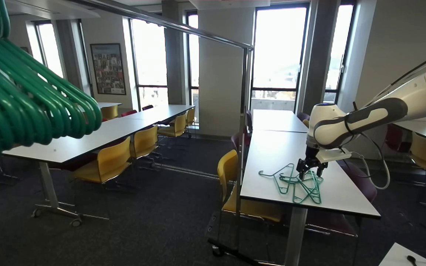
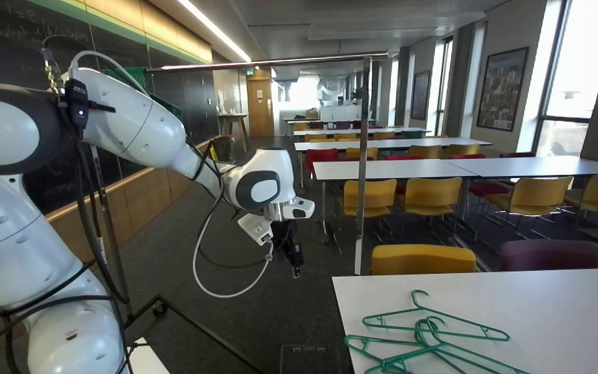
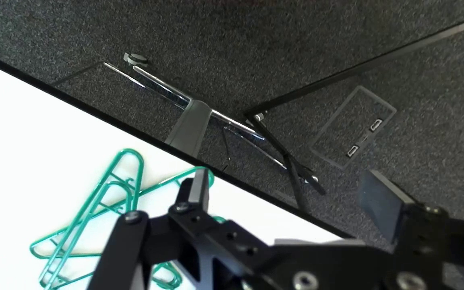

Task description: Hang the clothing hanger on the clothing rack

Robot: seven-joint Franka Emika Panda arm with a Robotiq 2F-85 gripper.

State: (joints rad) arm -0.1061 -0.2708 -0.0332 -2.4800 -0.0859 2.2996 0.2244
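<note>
Several thin green clothing hangers lie overlapping on the white table, seen in both exterior views (image 1: 293, 192) (image 2: 454, 318) and the wrist view (image 3: 129, 150). The clothing rack's silver top bar (image 1: 198, 32) also shows in an exterior view (image 2: 304, 60), high above the table on slim uprights. My gripper (image 1: 311, 173) is open and empty. In an exterior view the gripper (image 2: 296, 267) hangs beside the table's end, apart from the hangers. In the wrist view the gripper (image 3: 296, 193) has its fingers spread wide, and one finger covers part of a hanger.
A dense row of green hangers (image 1: 50, 111) hangs at the rack's near end. The white table's (image 2: 563, 306) black edge (image 3: 95, 114) runs under the gripper. A yellow chair (image 1: 229, 166) stands beside the rack's upright. The rack's dark base bar (image 3: 336, 75) lies on the floor.
</note>
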